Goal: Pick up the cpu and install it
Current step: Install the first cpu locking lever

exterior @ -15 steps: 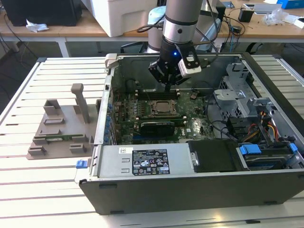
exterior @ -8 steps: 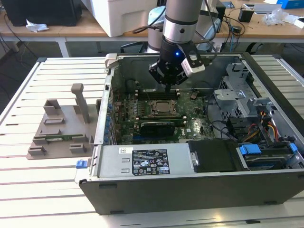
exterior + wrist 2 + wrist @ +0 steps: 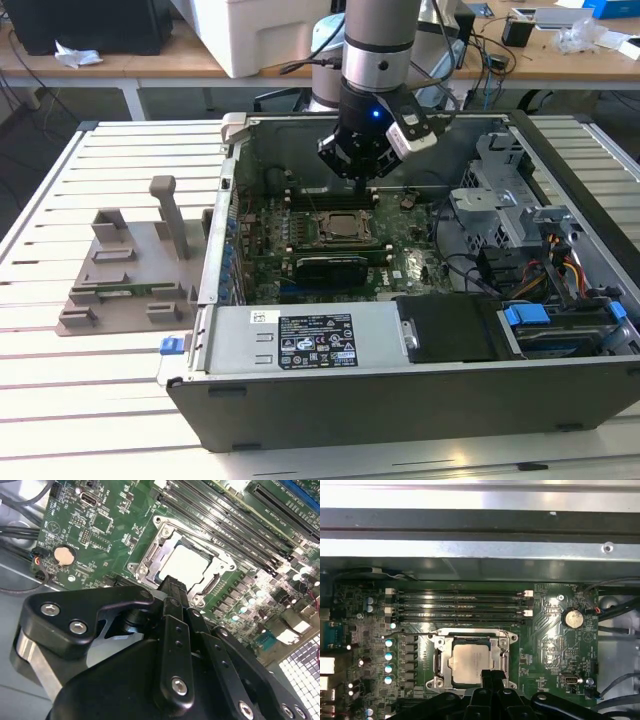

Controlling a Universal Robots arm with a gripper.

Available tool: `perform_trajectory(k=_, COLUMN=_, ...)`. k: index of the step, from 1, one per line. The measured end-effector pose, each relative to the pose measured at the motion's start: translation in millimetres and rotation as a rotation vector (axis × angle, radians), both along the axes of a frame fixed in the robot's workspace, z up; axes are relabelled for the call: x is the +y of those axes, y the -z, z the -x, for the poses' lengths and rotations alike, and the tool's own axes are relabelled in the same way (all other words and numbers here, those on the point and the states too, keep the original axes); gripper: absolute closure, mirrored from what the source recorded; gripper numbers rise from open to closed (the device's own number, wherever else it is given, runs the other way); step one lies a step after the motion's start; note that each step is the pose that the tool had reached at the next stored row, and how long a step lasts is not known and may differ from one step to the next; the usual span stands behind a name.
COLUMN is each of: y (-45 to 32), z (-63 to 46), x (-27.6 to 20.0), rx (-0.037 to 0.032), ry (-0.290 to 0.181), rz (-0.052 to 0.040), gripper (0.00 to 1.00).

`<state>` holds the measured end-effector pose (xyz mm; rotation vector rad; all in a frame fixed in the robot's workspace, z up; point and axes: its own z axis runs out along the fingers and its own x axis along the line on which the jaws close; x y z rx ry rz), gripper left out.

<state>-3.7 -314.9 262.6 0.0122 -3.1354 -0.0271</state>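
Gripper [image 3: 358,178] is held above the motherboard [image 3: 400,262] inside the open computer case [image 3: 420,385]; its fingers are closed. Flat in the metal socket frame [image 3: 470,662], silvery face up, the cpu [image 3: 470,664] is seen, at the case's ten o'clock in the exterior view. Being square, no long axis is shown.

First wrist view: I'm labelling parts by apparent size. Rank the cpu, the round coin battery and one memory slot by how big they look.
1. Memory slot: longest by far, though thin.
2. cpu: broad square in its socket, partly hidden by the gripper.
3. Coin battery: clearly smallest.
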Motion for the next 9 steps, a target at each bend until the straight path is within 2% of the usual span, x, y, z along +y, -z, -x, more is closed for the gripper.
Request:
perform_trajectory(k=6, y=-0.1, z=0.1, x=0.0, rx=-0.0035, ry=0.0, rz=0.0003, gripper=0.89)
perform_trajectory(k=9, y=-0.3, z=3.7, x=-0.1, rx=-0.0042, ry=0.0, rz=0.002, gripper=0.89)
